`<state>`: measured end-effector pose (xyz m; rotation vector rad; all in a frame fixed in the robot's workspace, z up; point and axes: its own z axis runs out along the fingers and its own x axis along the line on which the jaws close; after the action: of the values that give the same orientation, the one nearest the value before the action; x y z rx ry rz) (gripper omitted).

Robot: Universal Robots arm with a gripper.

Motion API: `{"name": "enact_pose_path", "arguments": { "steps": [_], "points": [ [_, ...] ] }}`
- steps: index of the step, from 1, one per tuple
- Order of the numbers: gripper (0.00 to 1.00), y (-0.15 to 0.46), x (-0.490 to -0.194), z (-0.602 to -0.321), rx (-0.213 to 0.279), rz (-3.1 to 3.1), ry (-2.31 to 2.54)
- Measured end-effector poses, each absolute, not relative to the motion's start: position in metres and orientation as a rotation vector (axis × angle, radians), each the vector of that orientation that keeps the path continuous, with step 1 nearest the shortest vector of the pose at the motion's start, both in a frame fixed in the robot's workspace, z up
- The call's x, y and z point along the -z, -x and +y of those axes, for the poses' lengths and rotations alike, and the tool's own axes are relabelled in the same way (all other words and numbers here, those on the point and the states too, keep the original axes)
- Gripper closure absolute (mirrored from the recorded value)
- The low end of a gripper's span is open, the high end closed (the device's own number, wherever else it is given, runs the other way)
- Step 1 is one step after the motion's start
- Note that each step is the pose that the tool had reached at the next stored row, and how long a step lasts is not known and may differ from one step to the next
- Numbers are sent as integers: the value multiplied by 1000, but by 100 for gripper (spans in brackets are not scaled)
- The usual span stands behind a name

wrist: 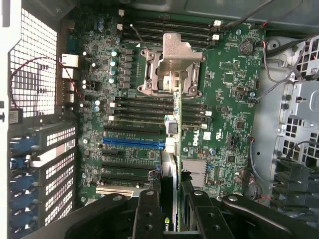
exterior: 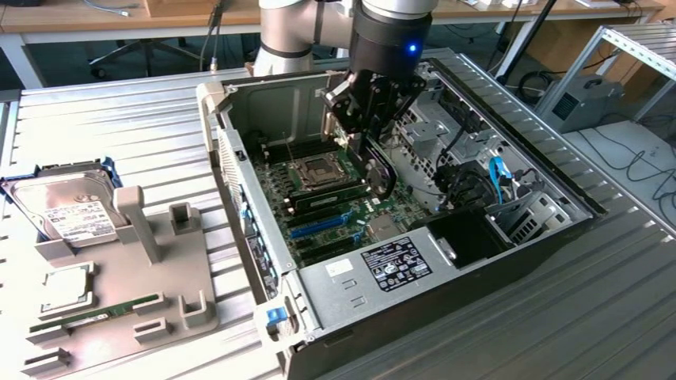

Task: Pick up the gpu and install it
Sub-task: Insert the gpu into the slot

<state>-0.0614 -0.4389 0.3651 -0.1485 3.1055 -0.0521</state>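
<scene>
In the exterior view, an open computer case [exterior: 227, 150] lies on its side on a ribbed metal table [exterior: 127, 127]. The arm [exterior: 385, 36] reaches down into it from the far side. Its gripper [exterior: 365, 150] is pressed in on the gpu [exterior: 381, 178], pinching the top of the thin black card. The card hangs edge-down inside the case, over the motherboard [exterior: 349, 218] and just to the exterior view's right of the CPU socket [exterior: 317, 170]. Whether the card's lower edge touches the board cannot be told. The power supply [exterior: 370, 269] fills the near end of the case. Well apart, at the exterior view's left, a grey holder [exterior: 158, 269] carries a hard drive [exterior: 63, 210] in a blue frame at its far end. A green RAM stick [exterior: 100, 311] sits at the holder's near end.

In the wrist view, the gripper [wrist: 172, 219] looks straight down on the motherboard [wrist: 234, 114]. The black fingers [wrist: 148, 214] stand on either side of the gpu [wrist: 169, 174] and clamp it between them. The card appears edge-on as a narrow dark strip. This strip runs from the gripper toward the CPU socket [wrist: 172, 67] and passes just beside the end of the blue slot [wrist: 133, 143].
</scene>
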Motion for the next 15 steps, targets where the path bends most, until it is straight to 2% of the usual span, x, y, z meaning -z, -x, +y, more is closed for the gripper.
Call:
{"name": "enact_pose_path", "arguments": {
  "steps": [15],
  "points": [
    [74, 61, -365, -439, 50, 3096, 266]
  ]
}}
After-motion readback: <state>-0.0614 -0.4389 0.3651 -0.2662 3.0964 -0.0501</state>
